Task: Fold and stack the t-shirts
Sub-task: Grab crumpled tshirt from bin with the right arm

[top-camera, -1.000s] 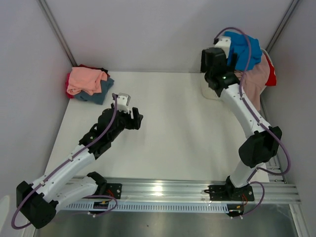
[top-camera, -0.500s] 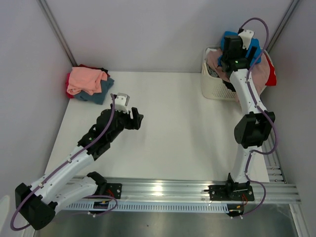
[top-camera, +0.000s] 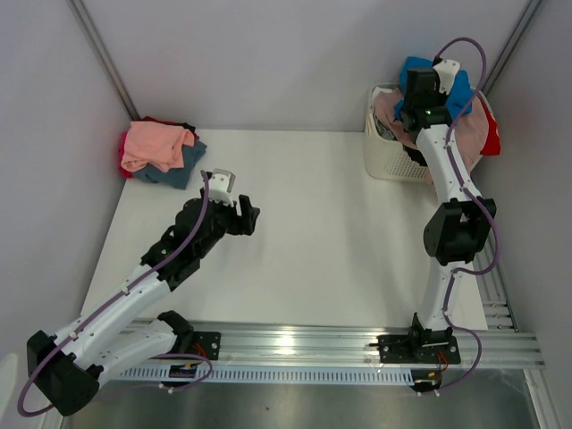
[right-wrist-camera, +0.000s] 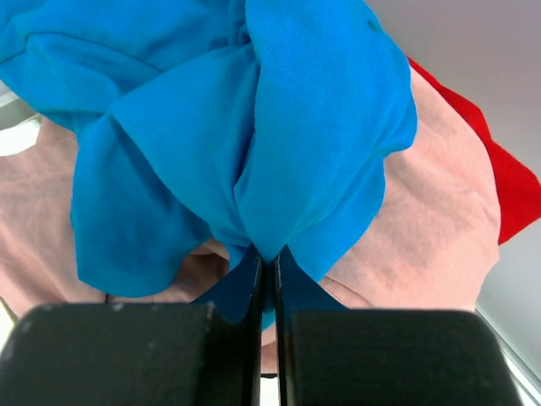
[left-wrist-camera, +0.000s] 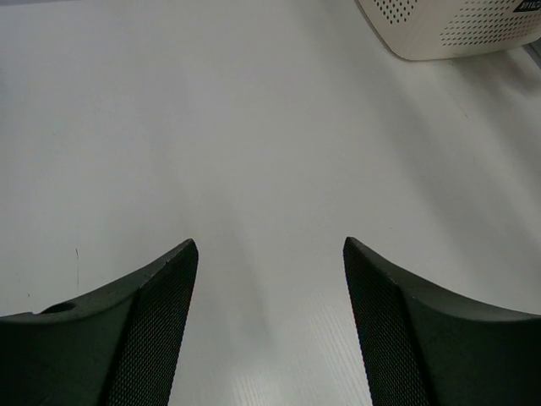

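A bright blue t-shirt [right-wrist-camera: 254, 127] lies on top of the heap in the white basket [top-camera: 384, 159] at the back right. My right gripper [right-wrist-camera: 269, 258] is shut on a fold of it. From above, the right gripper [top-camera: 417, 79] sits over the basket beside the blue t-shirt [top-camera: 462, 89]. Under the blue one lie a dusty pink t-shirt [right-wrist-camera: 423, 228] and a red one [right-wrist-camera: 511, 194]. My left gripper [left-wrist-camera: 270, 279] stands open over bare table with nothing between its fingers; it shows left of centre from above [top-camera: 243, 217].
A pile of t-shirts sits in the back left corner: salmon pink [top-camera: 154, 145] on top, slate blue-grey [top-camera: 185, 166] below, red and black edges behind. The basket's corner [left-wrist-camera: 456, 25] shows far ahead in the left wrist view. Walls close the table on three sides.
My right arm moved sideways and a little down over the basket, and its jaws closed on the blue t-shirt. The left arm has not moved.
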Available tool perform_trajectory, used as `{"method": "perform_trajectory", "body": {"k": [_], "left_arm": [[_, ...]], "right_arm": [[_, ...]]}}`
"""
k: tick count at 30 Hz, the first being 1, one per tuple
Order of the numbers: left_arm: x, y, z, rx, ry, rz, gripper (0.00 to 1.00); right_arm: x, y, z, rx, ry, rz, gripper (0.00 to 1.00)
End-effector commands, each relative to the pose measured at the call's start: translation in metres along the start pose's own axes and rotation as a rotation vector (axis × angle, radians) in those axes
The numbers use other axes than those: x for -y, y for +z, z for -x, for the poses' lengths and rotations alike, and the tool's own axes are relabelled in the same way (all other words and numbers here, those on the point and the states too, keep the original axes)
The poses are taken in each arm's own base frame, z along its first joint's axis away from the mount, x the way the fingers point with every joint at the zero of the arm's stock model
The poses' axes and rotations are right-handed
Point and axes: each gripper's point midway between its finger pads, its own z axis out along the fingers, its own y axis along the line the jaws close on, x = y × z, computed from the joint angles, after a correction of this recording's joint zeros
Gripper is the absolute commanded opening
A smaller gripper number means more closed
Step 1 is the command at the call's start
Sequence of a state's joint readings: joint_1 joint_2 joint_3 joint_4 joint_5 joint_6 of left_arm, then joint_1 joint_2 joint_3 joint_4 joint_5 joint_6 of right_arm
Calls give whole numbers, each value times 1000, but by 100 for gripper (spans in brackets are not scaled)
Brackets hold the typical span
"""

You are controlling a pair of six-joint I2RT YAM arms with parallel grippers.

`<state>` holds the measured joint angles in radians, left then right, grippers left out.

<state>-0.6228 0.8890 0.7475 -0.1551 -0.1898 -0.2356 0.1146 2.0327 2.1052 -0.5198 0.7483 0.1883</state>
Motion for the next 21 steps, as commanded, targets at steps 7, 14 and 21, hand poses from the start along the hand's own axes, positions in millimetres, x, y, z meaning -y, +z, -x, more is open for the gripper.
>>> {"method": "perform_trajectory", "body": {"k": [7,14,21], "left_arm": [[2,-1,11,39,-6,9,74],[-2,7,23,61,-16,50,75],[-18,9,29,79,-41,145,85]], "right_arm": [[-33,-49,36,68,-1,194,0],[-139,-205,67,171,-122,797,0],[-182,-432,69,381,-327,1314,0]]}}
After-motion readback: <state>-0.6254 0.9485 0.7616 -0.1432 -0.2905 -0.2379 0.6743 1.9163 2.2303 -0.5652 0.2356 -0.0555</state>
